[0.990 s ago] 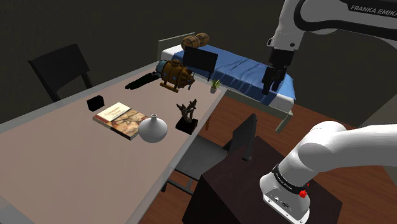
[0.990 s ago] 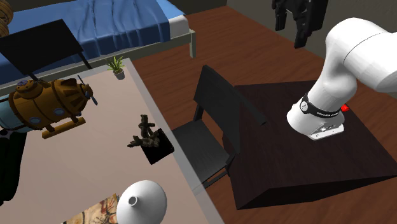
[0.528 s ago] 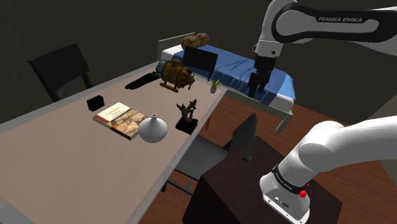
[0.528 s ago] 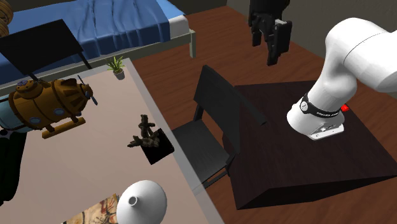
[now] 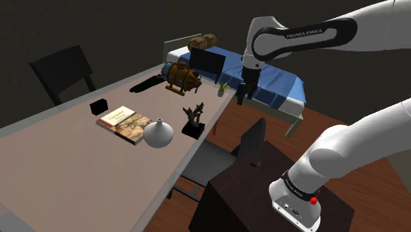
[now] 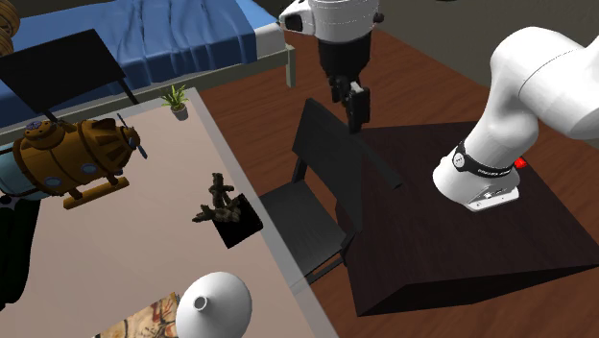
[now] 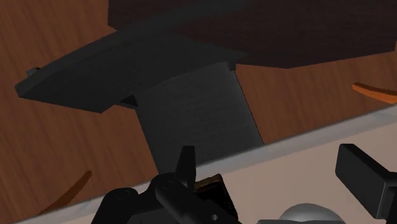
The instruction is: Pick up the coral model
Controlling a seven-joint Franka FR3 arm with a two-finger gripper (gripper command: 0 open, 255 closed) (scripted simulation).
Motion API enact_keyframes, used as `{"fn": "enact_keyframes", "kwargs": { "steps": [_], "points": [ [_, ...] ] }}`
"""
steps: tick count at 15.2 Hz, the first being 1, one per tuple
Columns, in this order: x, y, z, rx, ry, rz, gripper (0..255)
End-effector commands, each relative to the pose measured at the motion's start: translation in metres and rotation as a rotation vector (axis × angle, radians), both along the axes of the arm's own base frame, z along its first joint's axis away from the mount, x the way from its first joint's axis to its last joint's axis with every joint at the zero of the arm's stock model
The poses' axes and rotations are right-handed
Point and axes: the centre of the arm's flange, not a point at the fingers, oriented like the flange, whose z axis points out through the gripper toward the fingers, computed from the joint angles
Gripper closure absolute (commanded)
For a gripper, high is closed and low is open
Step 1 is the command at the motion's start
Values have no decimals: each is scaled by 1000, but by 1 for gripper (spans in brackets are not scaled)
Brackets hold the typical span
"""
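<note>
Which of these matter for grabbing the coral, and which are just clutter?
Job: coral model, gripper.
Clutter: vase, book, barrel model, plant, black box, chair.

1. The coral model (image 5: 193,117) is standing on the table (image 5: 59,171), near its edge on the shoulder view's right.
2. A vase (image 5: 159,134) is sitting just beside it on the near side, and a book (image 5: 124,123) is lying left of the vase.
3. A barrel model (image 5: 181,77) and a small plant (image 5: 223,87) are standing at the table's far end.
4. A chair (image 5: 255,142) is standing between the table and the stand (image 5: 244,198).
5. A bed (image 5: 276,86) is lying beyond the table.
6. The gripper (image 5: 241,99) is hanging above the chair.
</note>
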Motion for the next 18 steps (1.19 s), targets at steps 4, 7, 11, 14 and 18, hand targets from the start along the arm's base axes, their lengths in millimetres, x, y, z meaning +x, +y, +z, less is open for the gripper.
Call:
{"fn": "enact_keyframes", "kwargs": {
  "steps": [4, 7, 11, 14, 18],
  "points": [
    [51, 5, -42, -27, -21, 40, 0],
    [80, 9, -66, -43, -33, 63, 0],
    [119, 14, -98, -64, -48, 95, 0],
    [149, 19, -121, -81, -60, 118, 0],
    [189, 25, -152, -102, -75, 149, 0]
  ]
}}
